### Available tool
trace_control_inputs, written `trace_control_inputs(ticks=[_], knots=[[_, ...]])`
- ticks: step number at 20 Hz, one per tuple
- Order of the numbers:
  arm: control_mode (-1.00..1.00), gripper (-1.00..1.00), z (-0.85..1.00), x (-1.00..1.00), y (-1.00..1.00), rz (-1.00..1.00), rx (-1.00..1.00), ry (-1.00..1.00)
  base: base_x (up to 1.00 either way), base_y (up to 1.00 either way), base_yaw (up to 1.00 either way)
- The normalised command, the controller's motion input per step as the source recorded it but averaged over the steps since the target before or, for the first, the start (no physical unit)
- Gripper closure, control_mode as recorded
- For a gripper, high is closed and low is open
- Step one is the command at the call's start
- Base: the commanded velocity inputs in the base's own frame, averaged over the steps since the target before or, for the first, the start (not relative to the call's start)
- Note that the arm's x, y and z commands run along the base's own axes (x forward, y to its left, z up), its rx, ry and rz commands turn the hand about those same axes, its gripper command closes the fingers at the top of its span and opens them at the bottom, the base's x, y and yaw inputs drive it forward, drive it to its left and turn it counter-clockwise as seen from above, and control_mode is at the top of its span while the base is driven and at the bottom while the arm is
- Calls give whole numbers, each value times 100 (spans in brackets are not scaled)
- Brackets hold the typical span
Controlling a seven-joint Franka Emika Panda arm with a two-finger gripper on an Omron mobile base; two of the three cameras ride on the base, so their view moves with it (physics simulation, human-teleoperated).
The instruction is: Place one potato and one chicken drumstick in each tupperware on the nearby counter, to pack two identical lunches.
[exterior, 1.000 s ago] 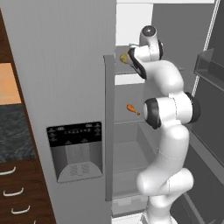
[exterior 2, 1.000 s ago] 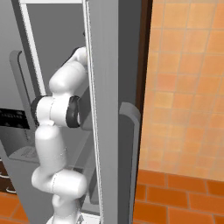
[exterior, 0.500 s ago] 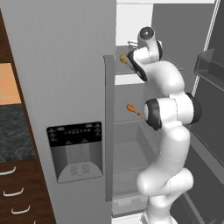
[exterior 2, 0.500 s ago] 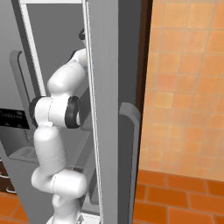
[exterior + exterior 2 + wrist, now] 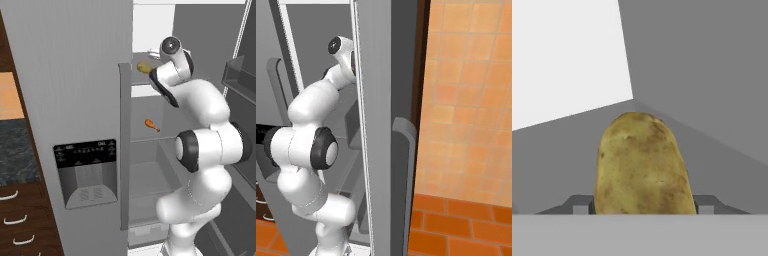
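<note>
Since the earlier frames, the arm has changed its pose, but it still reaches into the same upper part of the open refrigerator (image 5: 90,75), and the base has not moved.

Hand view: a potato (image 5: 643,165) sits between the two dark finger tips (image 5: 706,204) of the gripper (image 5: 643,206), one tip against each flank. The jaws are closed onto it at a middling width. Its skin is mottled tan-brown and rough, its shape a rounded oval. It lies on a flat grey shelf, with a grey wall beyond and a white panel to the upper left.

Left base view: the potato (image 5: 144,67) rests on the upper fridge shelf (image 5: 145,79), just beside the hand. A chicken drumstick (image 5: 152,124), orange-brown and slender, lies on the shelf below, well apart from it. The fridge door is smooth matte grey with a dark dispenser panel (image 5: 85,172). A black speckled counter (image 5: 12,150) over dark wood drawers with pale curved handles stands at far left.

Right base view: orange tiled wall (image 5: 471,100) and brick-red floor.
</note>
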Motion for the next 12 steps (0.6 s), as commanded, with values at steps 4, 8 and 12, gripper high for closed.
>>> trace_control_inputs(ticks=[4,8,12], knots=[[-100,100,-5,-100,21,3,-8,-11,0,0,0],[-100,100,0,-100,27,3,-1,0,0,0,0],[-100,100,0,-100,36,5,0,6,0,0,0]])
